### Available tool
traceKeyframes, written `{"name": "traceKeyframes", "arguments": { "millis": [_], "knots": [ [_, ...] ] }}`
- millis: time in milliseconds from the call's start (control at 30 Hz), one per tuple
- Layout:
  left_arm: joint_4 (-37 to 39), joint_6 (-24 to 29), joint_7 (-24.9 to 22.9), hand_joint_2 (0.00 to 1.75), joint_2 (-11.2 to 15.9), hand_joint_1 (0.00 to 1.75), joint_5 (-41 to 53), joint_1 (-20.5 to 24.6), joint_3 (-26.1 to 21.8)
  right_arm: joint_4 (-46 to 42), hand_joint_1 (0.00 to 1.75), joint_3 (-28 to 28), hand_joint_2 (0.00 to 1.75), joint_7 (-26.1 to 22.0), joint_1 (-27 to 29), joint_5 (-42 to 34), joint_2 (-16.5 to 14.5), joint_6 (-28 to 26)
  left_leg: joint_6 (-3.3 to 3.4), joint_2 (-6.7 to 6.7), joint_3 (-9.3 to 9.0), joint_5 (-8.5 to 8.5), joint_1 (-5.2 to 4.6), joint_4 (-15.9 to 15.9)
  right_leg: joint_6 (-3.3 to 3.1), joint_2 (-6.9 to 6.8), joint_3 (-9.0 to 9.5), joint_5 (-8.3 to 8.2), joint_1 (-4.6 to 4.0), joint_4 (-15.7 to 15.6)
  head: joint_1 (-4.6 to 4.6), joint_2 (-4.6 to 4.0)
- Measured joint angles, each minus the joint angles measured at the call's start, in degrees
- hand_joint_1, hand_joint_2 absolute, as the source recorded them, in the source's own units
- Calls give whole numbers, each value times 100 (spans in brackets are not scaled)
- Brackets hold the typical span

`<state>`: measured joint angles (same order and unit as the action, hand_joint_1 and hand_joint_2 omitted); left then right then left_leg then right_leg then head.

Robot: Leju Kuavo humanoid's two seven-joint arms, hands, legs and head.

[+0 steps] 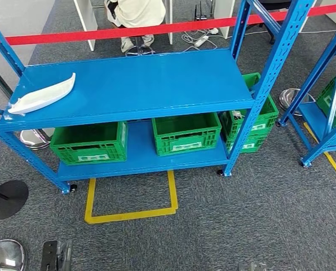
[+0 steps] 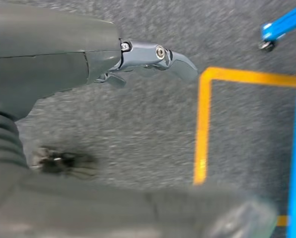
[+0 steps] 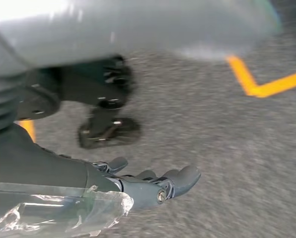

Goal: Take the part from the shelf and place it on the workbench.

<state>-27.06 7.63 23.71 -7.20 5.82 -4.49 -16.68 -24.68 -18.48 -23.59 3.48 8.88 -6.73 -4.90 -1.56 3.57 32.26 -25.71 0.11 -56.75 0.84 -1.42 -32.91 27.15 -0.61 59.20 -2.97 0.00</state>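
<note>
1. The left hand [image 2: 101, 64] hangs over grey carpet [image 2: 139, 129], its fingers [image 2: 165, 57] stretched out straight and apart, holding nothing.
2. The right hand [image 3: 112, 183] likewise hangs above the carpet, fingers [image 3: 180, 179] extended and empty.
3. Yellow floor tape [image 1: 130, 213] marks a rectangle just in front of the blue shelf rack [image 1: 136, 84].
4. The white part [image 1: 43, 95], long and curved, lies on the rack's upper shelf at its left end, well apart from both hands.
5. Green crates [image 1: 89, 142] sit on the lower shelf.
6. A red barrier strip [image 1: 158, 28] runs behind the rack, with a seated person [image 1: 136, 17] beyond it.
</note>
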Motion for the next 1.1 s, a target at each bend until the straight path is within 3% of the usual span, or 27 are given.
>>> {"name": "traceKeyframes", "arguments": {
  "millis": [100, 233, 433, 567, 700, 1100],
  "knots": [
    [31, -113, -357, 0, 96, 0, -86, -73, 227, 18, 0, 249, 0, 364, 89, -132, 92, 72, 2, 0, 1, -1, -9, 0, 7, 0, 3, -5, 9, -8, 0, 0],
    [77, -262, -836, 0, 229, 0, -202, -170, 530, 27, 0, 588, 175, 838, 205, -310, 206, 163, 8, 0, 2, -4, -13, 0, 17, 1, 5, -12, 14, -17, 0, 0],
    [158, -483, -1536, 0, 414, 0, -372, -301, 963, 50, 0, 1067, 175, 1541, 367, -570, 370, 297, 13, 0, 2, -8, -14, 0, 23, 1, 7, -15, 15, -25, 0, 0],
    [202, -631, -1999, 0, 516, 0, -483, -371, 1204, 62, 0, 1323, 0, 2004, 454, -743, 457, 386, 15, 0, 3, -9, -14, 0, 23, 1, 7, -15, 15, -26, 0, 0],
    [234, -725, -2308, 0, 588, 0, -563, -419, 1377, 72, 0, 1506, 0, 2310, 513, -855, 521, 450, 15, 0, 2, -9, -14, 0, 23, 2, 7, -15, 15, -26, 1, 0],
    [269, -748, -2365, 0, 649, 0, -578, -437, 1508, 72, 0, 1637, 0, 2361, 542, -868, 574, 462, 16, 0, 2, -8, -14, 0, 25, 1, 8, -16, 15, -26, 0, 0]
  ]
}}
